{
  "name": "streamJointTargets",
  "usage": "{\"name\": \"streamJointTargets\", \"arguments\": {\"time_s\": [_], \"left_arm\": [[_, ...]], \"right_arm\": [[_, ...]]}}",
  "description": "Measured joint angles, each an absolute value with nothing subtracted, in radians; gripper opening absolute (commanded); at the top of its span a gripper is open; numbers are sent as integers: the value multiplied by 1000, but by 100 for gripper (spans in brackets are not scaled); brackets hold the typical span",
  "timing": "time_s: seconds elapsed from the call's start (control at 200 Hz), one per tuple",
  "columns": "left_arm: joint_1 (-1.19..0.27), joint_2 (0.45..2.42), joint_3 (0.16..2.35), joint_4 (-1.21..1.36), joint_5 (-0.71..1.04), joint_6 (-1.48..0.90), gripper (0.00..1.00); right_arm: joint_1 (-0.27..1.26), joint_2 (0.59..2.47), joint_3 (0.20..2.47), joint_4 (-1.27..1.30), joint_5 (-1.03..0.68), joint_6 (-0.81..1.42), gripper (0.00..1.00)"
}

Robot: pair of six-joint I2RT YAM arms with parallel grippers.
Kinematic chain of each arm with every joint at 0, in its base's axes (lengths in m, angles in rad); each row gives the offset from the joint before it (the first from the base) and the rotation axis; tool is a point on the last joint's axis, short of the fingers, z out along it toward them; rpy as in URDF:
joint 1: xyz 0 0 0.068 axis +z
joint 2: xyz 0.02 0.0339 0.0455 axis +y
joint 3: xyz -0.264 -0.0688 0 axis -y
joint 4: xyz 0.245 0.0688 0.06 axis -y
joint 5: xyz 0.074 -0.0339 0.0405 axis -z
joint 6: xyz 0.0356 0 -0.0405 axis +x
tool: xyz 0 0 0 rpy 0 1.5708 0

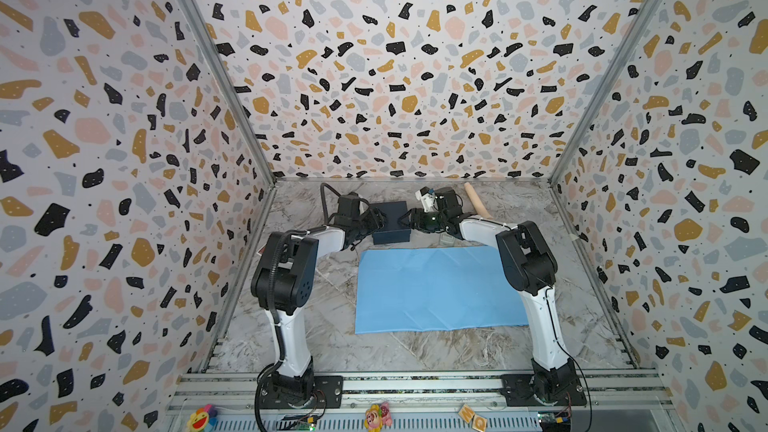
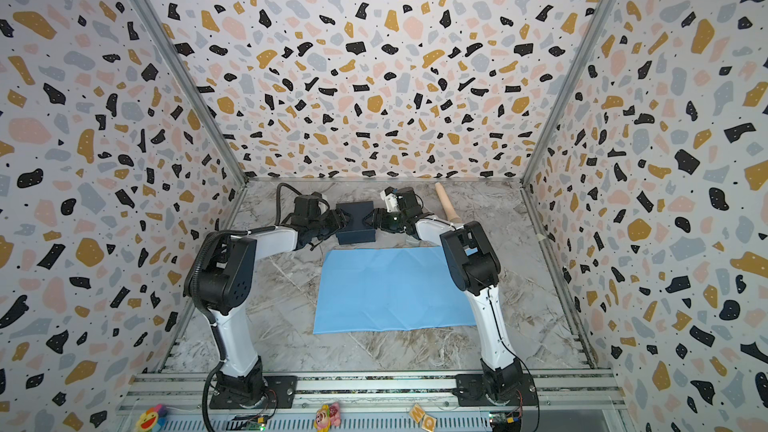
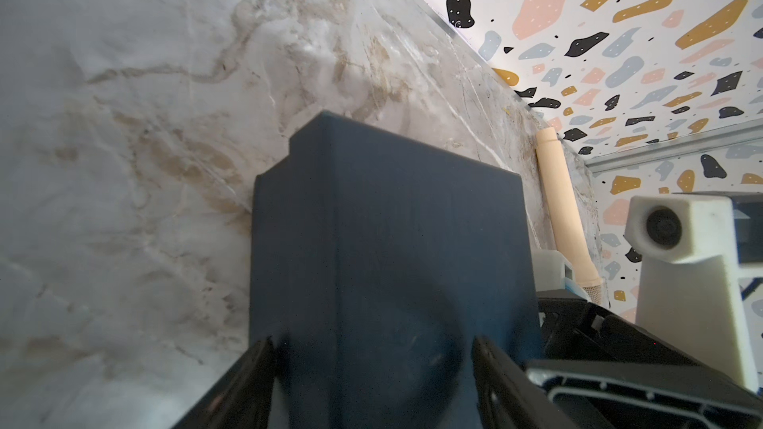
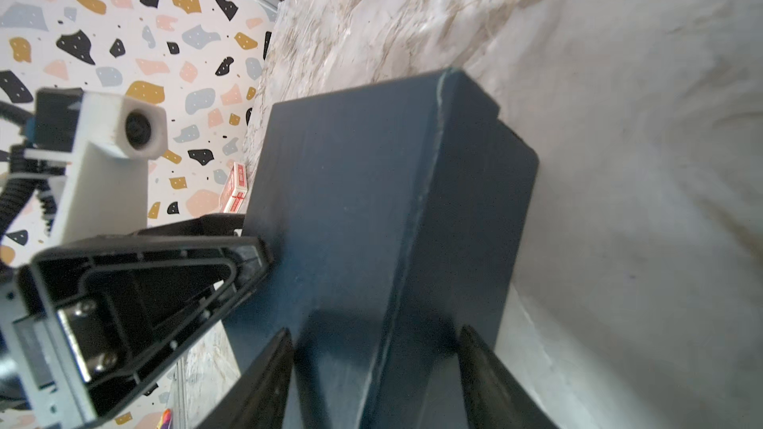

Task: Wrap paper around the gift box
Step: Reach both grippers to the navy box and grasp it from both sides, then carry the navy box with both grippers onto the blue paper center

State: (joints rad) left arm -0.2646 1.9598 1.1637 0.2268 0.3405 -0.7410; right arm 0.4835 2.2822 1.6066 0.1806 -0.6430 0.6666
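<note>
The gift box (image 1: 388, 211) (image 2: 354, 211), dark navy and lidded, is at the back middle of the marble table, just beyond the far edge of the paper (image 1: 432, 288) (image 2: 395, 288). The paper lies flat, light blue face up. My left gripper (image 1: 380, 220) (image 3: 371, 344) meets the box from the left and my right gripper (image 1: 409, 218) (image 4: 373, 334) from the right. In each wrist view the box (image 3: 392, 241) (image 4: 351, 200) fills the gap between the black fingers, which lie against it astride one of its edges. I cannot tell whether the box rests on the table.
A cardboard tube (image 1: 476, 199) (image 3: 561, 208) lies at the back right near the wall. A small grey item (image 1: 447, 239) sits by the middle of the paper's far edge under my right arm. A red card pack (image 4: 234, 187) stands by the left wall. Patterned walls close in three sides.
</note>
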Motion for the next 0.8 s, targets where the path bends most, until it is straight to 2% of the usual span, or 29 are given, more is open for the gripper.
{"name": "streamJointTargets", "arguments": {"time_s": [0.16, 0.436, 0.646, 0.801], "left_arm": [[-294, 1959, 1164, 223, 340, -752, 72], [-348, 1894, 1164, 190, 342, -775, 71], [-381, 1820, 1154, 184, 332, -778, 71], [-447, 1769, 1065, 183, 327, -791, 71]], "right_arm": [[464, 2263, 1581, 190, -641, 673, 58], [442, 2093, 1449, 193, -625, 685, 57], [442, 1911, 1274, 207, -629, 704, 56], [442, 1786, 1099, 199, -627, 720, 55]]}}
